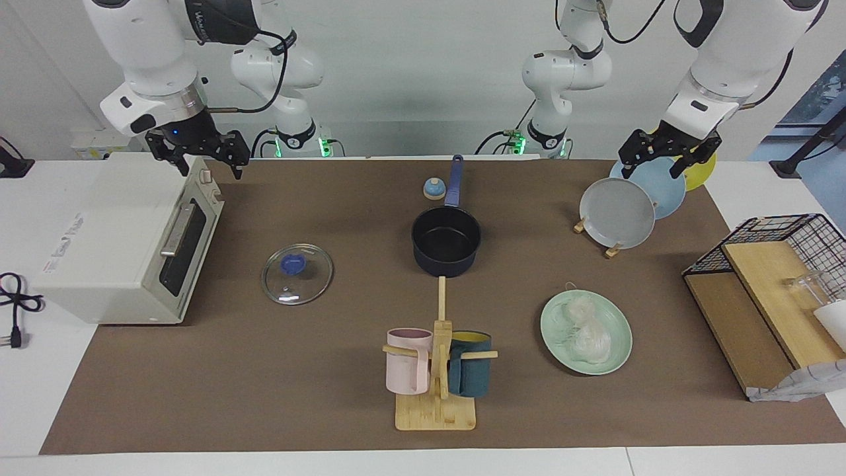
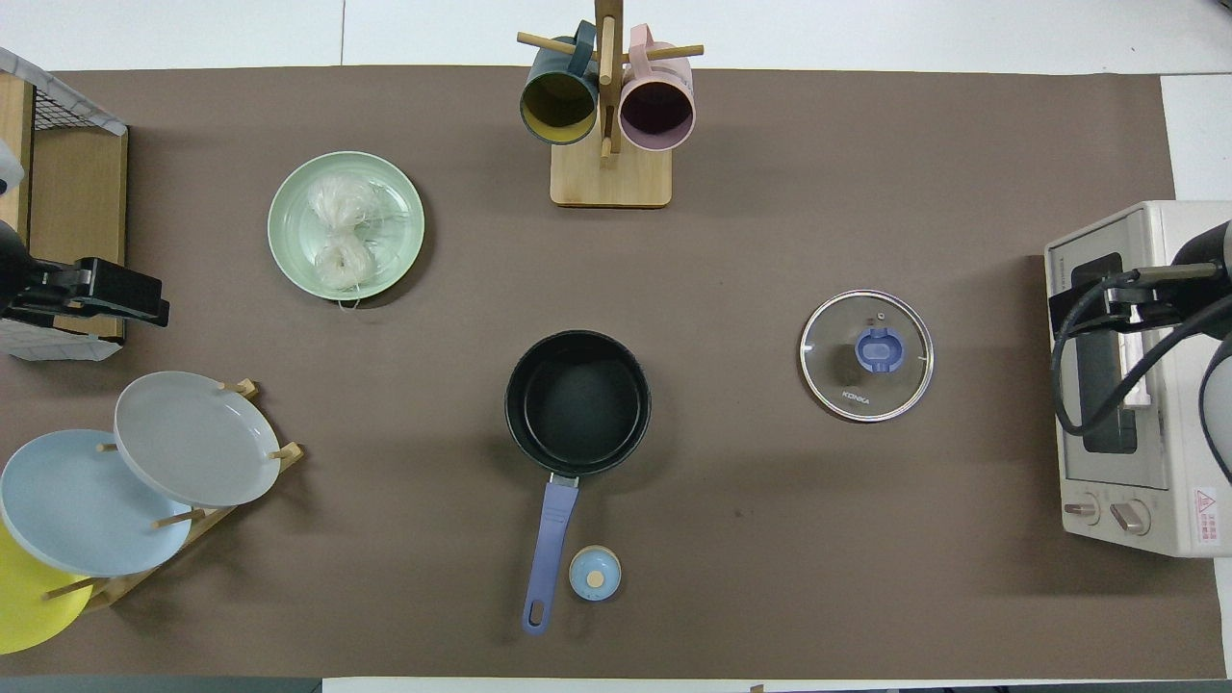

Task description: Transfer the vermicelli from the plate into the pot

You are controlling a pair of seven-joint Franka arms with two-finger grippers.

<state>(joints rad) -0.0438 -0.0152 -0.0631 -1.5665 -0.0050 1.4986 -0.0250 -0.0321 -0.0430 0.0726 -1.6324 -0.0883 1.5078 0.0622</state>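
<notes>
Running off the lower left corner of the overhead frame: yellow plate [image 2: 24, 602]. Hiding mostly under the light-blue plate [image 1: 654, 185] and the left gripper [image 1: 669, 160] in the facing view. Getting cut by the right edge: wire basket [image 1: 793, 231] and a clear glass [image 1: 809, 285] inside. Showing only partly at the overhead frame's right edge: right gripper [image 2: 1121, 294], fingers unreadable there.

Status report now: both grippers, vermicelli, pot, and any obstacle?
Left gripper open over left side of table, right gripper open over oven. Vermicelli on plate; pot empty. Nothing between.
</notes>
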